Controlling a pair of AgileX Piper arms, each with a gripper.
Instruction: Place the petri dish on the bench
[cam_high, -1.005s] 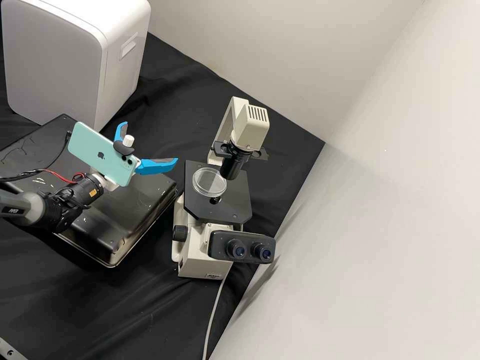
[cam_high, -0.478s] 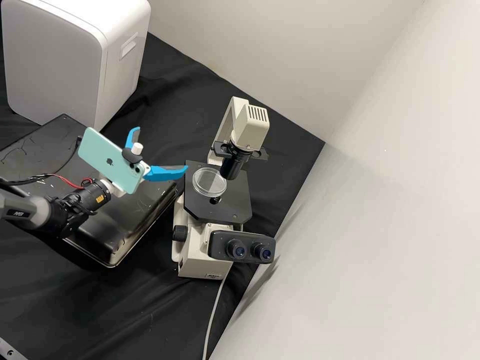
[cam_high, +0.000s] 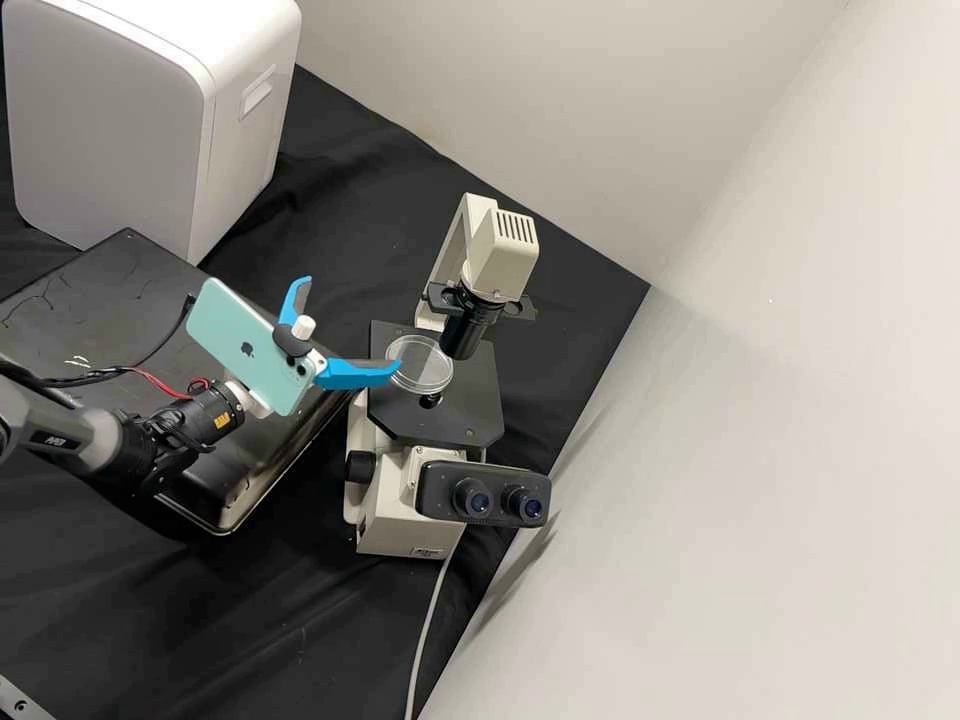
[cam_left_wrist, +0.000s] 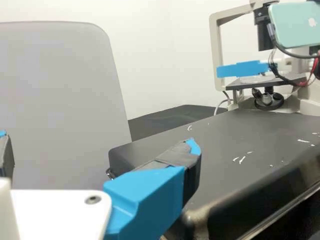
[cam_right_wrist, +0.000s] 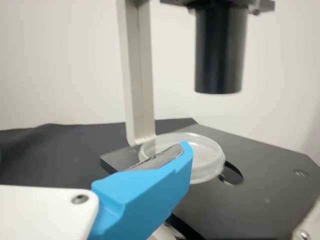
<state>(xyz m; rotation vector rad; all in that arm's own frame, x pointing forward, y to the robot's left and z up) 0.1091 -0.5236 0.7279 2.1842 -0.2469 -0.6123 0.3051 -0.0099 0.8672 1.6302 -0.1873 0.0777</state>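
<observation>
High view: fixed, off the arms and high up. It faces forward and down at a middling slant over the black bench (cam_high: 300, 620), from fairly far. The microscope (cam_high: 400, 500) is mid-scene and the white appliance (cam_high: 130, 110) at far left.
Right wrist view: low, almost level, very near the microscope stage (cam_right_wrist: 260, 190). It faces across the stage at the petri dish (cam_right_wrist: 200, 155), past its own blue finger (cam_right_wrist: 150, 185).
Left wrist view: low over the black case (cam_left_wrist: 240, 145), facing along its top toward the microscope well beyond it, with the appliance close by.
Shared, high and right wrist: stage, dish, microscope column.
Shared, high and left wrist: case, appliance, microscope, the right gripper (cam_high: 350, 325).
</observation>
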